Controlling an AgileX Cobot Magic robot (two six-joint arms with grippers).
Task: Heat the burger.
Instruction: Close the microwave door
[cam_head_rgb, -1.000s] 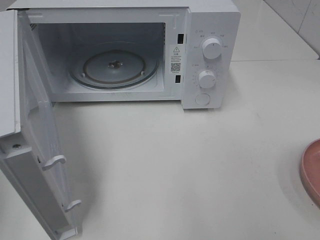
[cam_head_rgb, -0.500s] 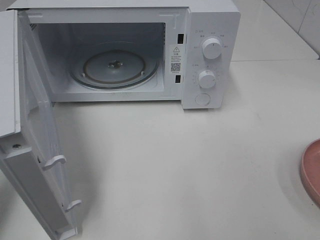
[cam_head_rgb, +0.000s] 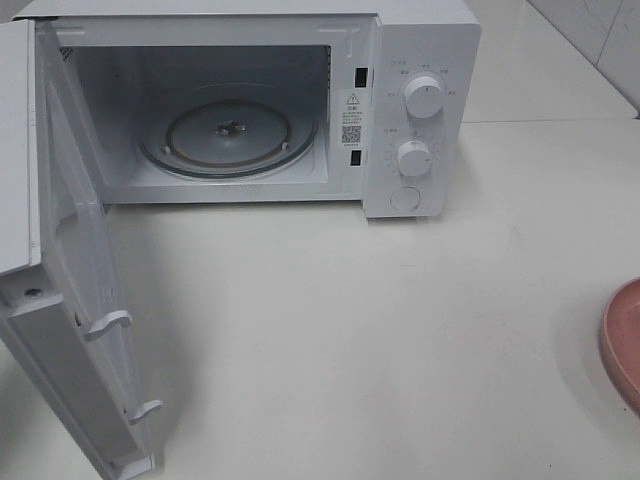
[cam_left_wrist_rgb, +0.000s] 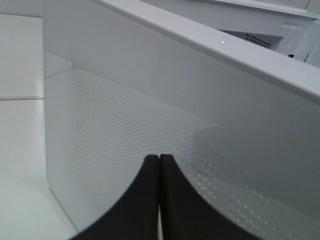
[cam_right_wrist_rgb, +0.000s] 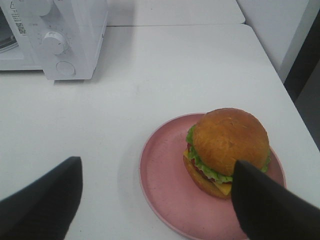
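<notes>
Meanwhile burger (cam_right_wrist_rgb: 230, 145) rests on plate (cam_right_wrist_rgb: 165, 190) beside microwave (cam_head_rgb: 420, 110)

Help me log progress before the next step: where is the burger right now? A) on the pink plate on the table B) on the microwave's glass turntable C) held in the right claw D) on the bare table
A: the right wrist view shows the burger sitting on the pink plate, with the open right claw not touching it.

Right gripper (cam_right_wrist_rgb: 155, 200) above the plate (cam_right_wrist_rgb: 165, 200); burger (cam_right_wrist_rgb: 227, 150) sits on it, just beside one finger. Microwave (cam_right_wrist_rgb: 60, 35) well ahead. Left gripper (cam_left_wrist_rgb: 159, 200) faces microwave door (cam_left_wrist_rgb: 150, 115).
</notes>
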